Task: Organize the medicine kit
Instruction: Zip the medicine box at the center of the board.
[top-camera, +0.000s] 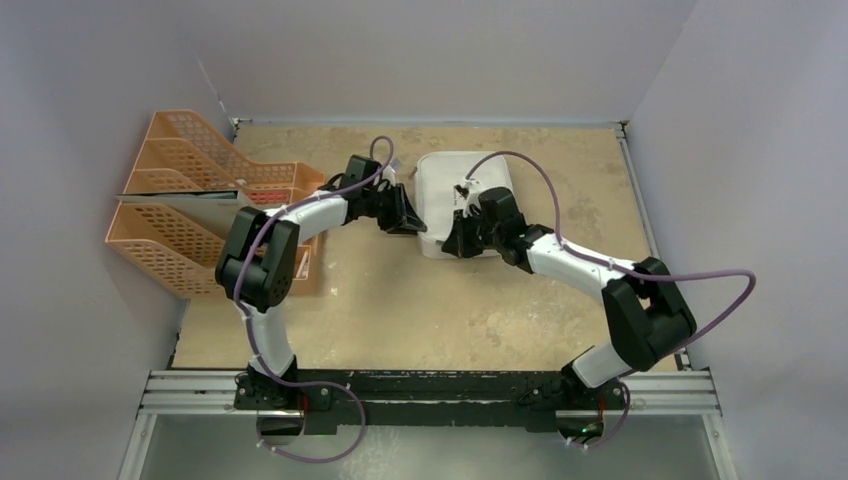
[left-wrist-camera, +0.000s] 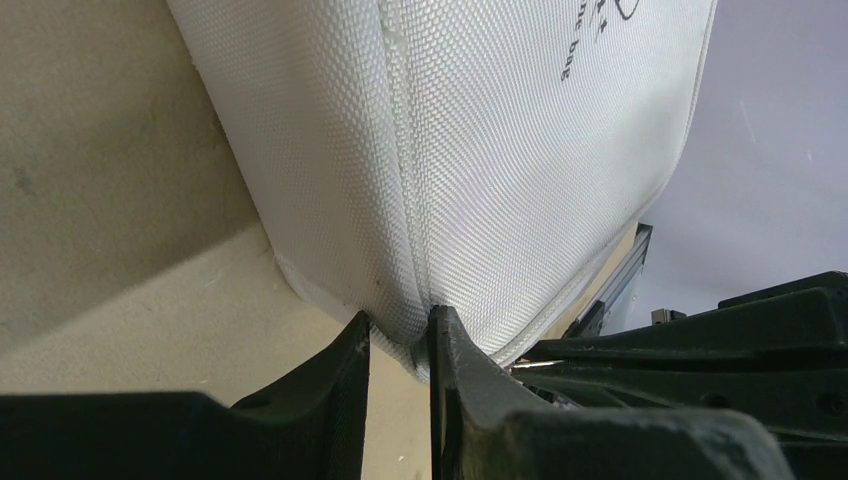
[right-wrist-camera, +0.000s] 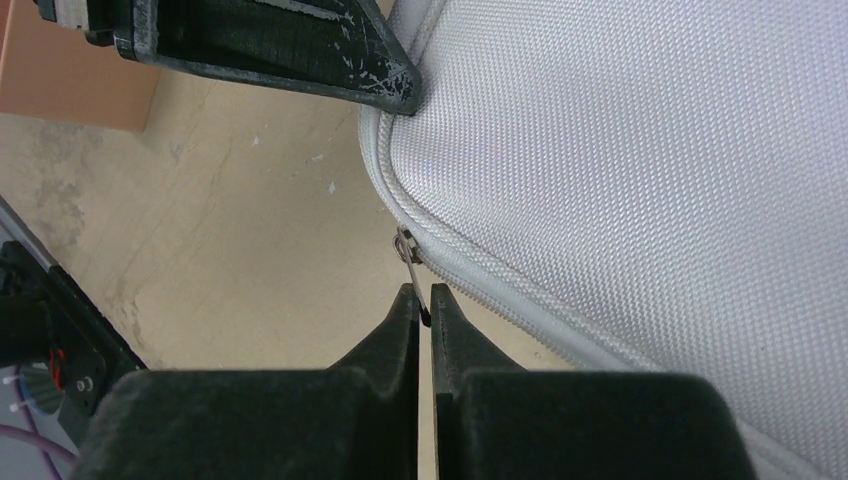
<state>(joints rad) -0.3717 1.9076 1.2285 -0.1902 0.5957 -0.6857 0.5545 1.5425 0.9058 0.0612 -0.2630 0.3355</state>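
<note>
The medicine kit (top-camera: 450, 185) is a pale white woven soft-shell case lying closed on the table behind both grippers. My left gripper (top-camera: 408, 220) is shut on the kit's near-left corner; in the left wrist view my left gripper (left-wrist-camera: 398, 325) pinches the rounded zip seam of the kit (left-wrist-camera: 480, 150). My right gripper (top-camera: 455, 240) is at the kit's near edge. In the right wrist view my right gripper (right-wrist-camera: 424, 300) is shut on the thin metal zipper pull (right-wrist-camera: 411, 255) hanging from the kit (right-wrist-camera: 640, 150) at its corner.
Orange mesh file trays (top-camera: 185, 195) stand at the left, against the wall, with a brown box (top-camera: 305, 265) beside them. The left gripper's finger (right-wrist-camera: 300, 50) shows at the top of the right wrist view. The metal rail (top-camera: 430, 392) runs along the near edge.
</note>
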